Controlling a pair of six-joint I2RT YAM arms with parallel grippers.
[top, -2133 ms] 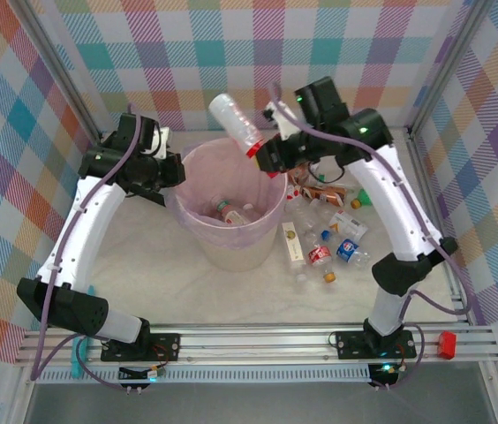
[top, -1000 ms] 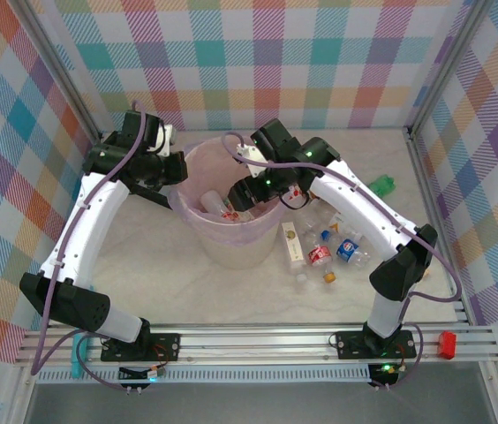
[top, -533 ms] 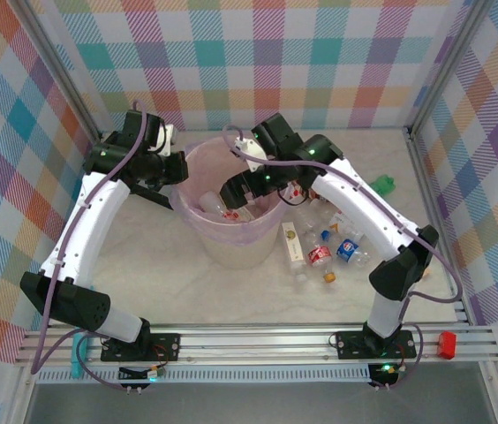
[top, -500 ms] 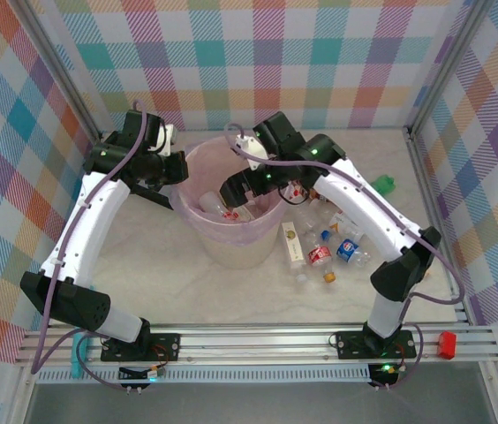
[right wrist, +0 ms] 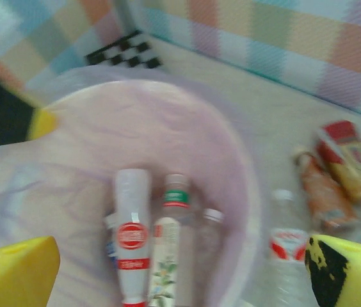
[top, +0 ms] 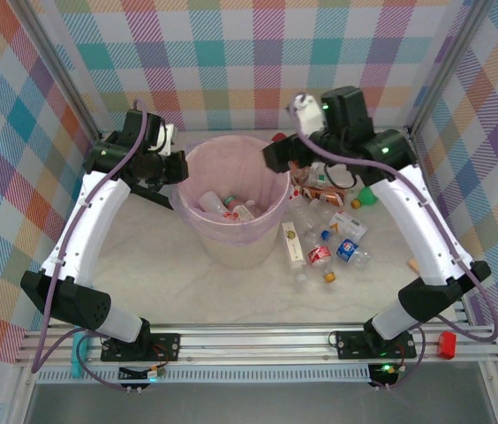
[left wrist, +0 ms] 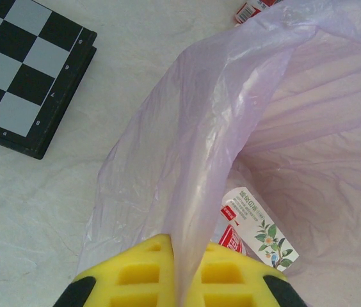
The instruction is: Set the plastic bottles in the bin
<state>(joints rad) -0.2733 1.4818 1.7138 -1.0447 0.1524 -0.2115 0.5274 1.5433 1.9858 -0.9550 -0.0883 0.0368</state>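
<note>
On the pale table (top: 169, 283), right of centre and toward the near side, a scatter of loose bottles (top: 328, 231) lying flat. Among them a red-labelled bottle (top: 319, 255), a blue-labelled bottle (top: 348, 250) and several clear ones. At the scatter's near edge, a small tan cork-like piece (top: 329, 276). Just beside the bin's right wall, a clear bottle with a pale label.

In the middle of the table, the round pink bin (top: 231, 252), upright, lined with a thin lilac bag (left wrist: 219, 128). At its bottom, at least three bottles (right wrist: 132, 236) lying side by side, one with a red-and-white label, one with a leafy label.

At the bin's far left rim, the left gripper (left wrist: 179, 246), clenched on a fold of the bag, yellow pads (left wrist: 136, 268) pressed to either side of the plastic. Close by on the table, a black-and-white checkerboard (left wrist: 20, 77).

Above the bin's far right rim, the right gripper (top: 277, 159), released and empty, yellow fingertips (right wrist: 14, 272) spread wide apart.

Farther right, a green bottle (top: 365, 196), apart from the rest. Behind everything, pastel plaid walls (top: 258, 62).
</note>
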